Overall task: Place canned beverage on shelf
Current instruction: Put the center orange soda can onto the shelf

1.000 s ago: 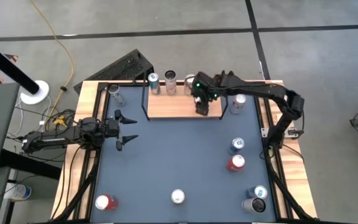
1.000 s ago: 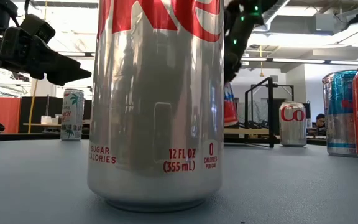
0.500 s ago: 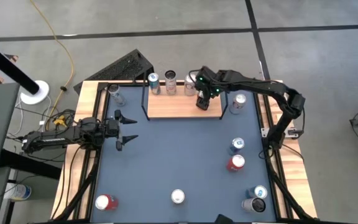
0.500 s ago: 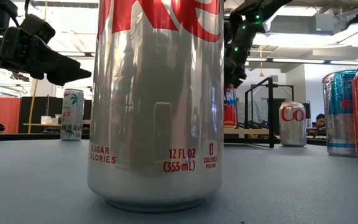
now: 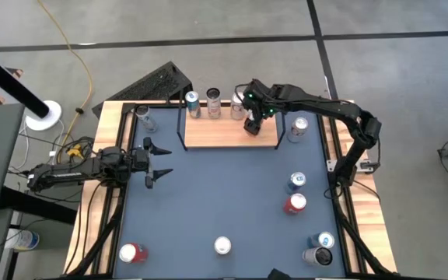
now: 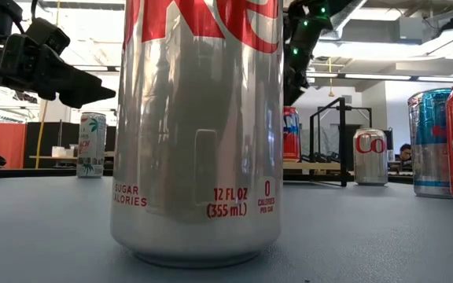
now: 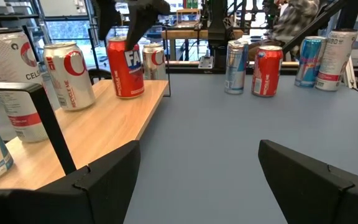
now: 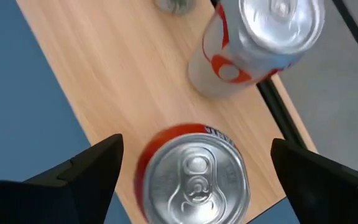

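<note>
A red can (image 8: 191, 180) stands upright on its base on the light-wood shelf (image 5: 216, 134), near the shelf's right end. It also shows in the low view (image 6: 291, 134). My right gripper (image 8: 197, 155) is open straight above the can, its fingers wide apart on either side of the can's top and clear of it; in the low view it hangs above the can (image 6: 296, 67). My left gripper (image 5: 159, 161) is open and empty over the table's left side.
Three more cans (image 5: 213, 102) stand along the shelf's far rail, one silver-and-red can (image 8: 253, 43) close behind the red can. Several cans stand on the grey-blue table at the right (image 5: 295, 204) and the near edge (image 5: 222, 246). A big silver can (image 6: 195, 134) fills the low view.
My right gripper has let go of the red can and risen straight off it, drifting a little toward the table's far edge. The can now stands upright on the shelf.
</note>
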Motion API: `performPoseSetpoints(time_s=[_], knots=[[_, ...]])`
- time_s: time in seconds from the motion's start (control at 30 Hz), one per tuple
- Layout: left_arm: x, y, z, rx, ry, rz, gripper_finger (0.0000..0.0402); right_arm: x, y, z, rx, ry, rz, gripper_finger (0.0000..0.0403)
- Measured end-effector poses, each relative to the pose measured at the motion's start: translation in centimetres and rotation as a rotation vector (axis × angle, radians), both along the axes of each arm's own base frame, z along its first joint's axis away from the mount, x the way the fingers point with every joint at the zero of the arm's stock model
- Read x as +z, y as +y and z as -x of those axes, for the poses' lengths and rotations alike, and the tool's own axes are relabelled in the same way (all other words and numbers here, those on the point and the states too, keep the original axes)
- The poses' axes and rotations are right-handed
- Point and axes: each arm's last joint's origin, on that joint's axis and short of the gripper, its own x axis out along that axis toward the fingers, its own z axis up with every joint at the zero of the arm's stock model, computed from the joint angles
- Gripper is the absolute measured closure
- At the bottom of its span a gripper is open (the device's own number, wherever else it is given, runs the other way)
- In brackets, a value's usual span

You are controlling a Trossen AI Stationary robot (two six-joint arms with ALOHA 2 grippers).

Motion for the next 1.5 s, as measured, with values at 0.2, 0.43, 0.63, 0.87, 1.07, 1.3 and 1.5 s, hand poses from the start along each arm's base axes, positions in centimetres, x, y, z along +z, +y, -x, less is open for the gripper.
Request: performPoseSetpoints(time_s=[0.2,0.43,0.63,0.87,1.07,1.3,1.5], knots=[[0.0,0.0,0.0,0.000,0.000,0.000,0.0083,3.4,1.2,-0.8,0.039,-0.061,0.023,0.0004],[0.0,0.0,0.0,0.000,0.000,0.000,0.0083,4.9,4.9,-2.4,0.126,-0.118,0.021,0.0051],[0.0,0.0,0.0,0.000,0.000,0.000,0.0083,3.5,6.9,-2.9,0.140,-0.094,-0.019,0.0211],[0.0,0.0,0.0,0.000,0.000,0.000,0.0083,2.6,5.8,-3.0,0.106,-0.070,-0.022,0.0387],[0.0,0.0,0.0,0.000,0.000,0.000,0.0083,0.6,4.1,-3.1,0.046,0.023,-0.066,0.0400],[0.0,0.0,0.0,0.000,0.000,0.000,0.0083,-1.0,2.9,-3.2,0.015,0.086,-0.090,0.0402],[0.0,0.0,0.0,0.000,0.000,0.000,0.0083,-0.8,1.8,-2.5,-0.023,0.087,-0.087,0.0403]])
